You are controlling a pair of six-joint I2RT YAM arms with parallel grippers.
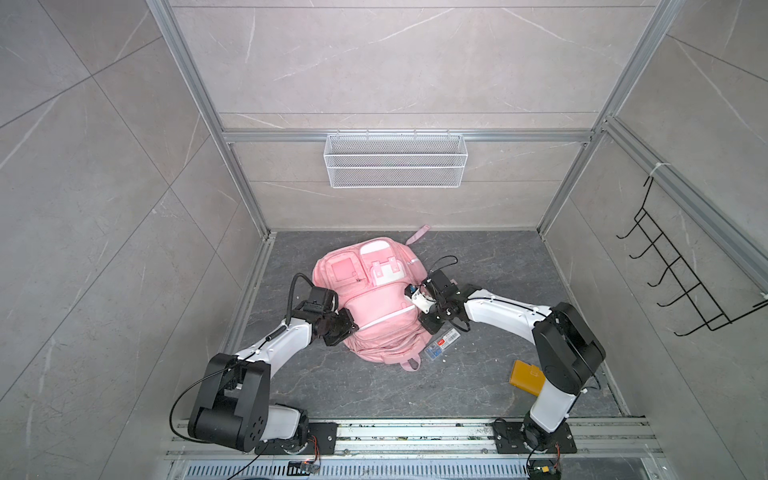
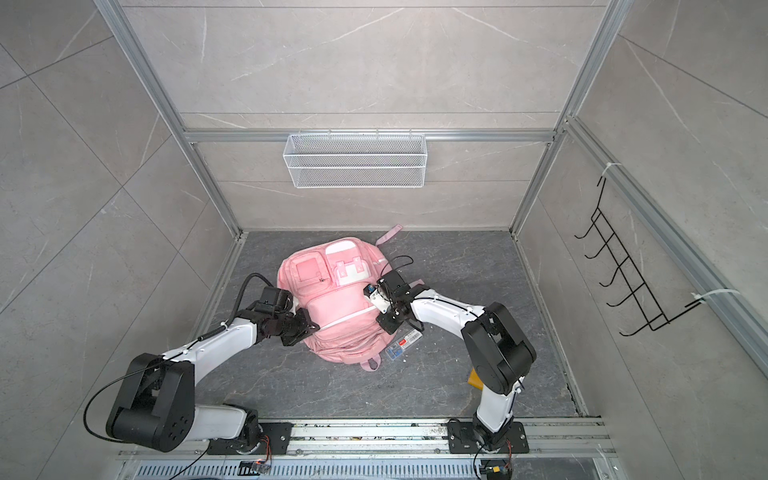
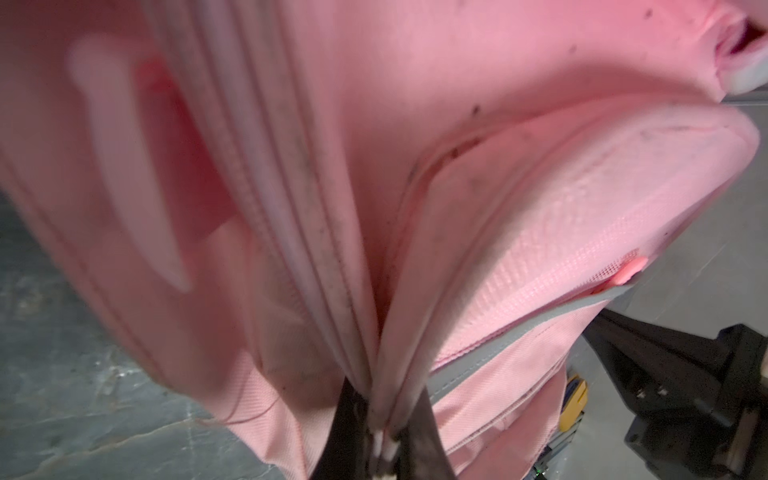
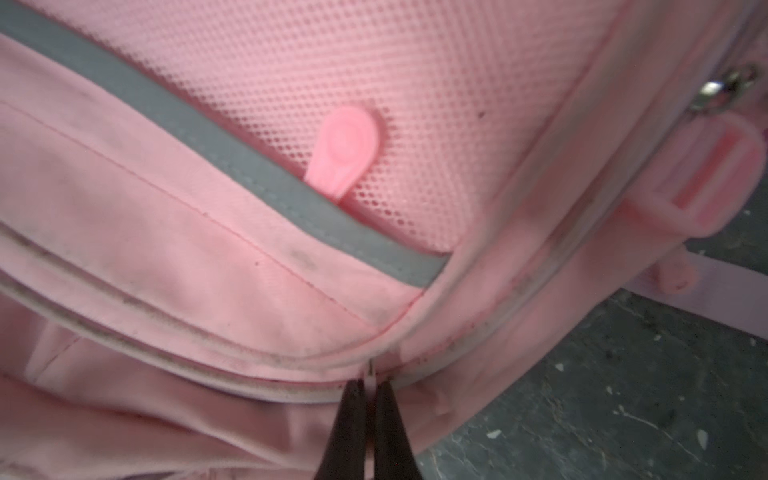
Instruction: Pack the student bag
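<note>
While both top views show student bag (image 1: 376,328) lying mid-floor, only wrist views reveal grips: left gripper (image 3: 384,432) clamped on zip seam (image 3: 328,282), right gripper (image 4: 370,409) pinching zip pull (image 4: 370,370); clear case (image 1: 441,343) lower right of bag, partly under right arm (image 1: 498,309)

No writing is legible anywhere. The clear box (image 1: 441,344) carries a red-and-white label (print too small to read).

We see the left arm (image 1: 286,336) and right arm (image 1: 503,309) as white shells between black joints; black cables (image 1: 290,293) loop alongside; the right gripper (image 4: 370,384) has dark tapered fingers (image 4: 347,436).
</note>
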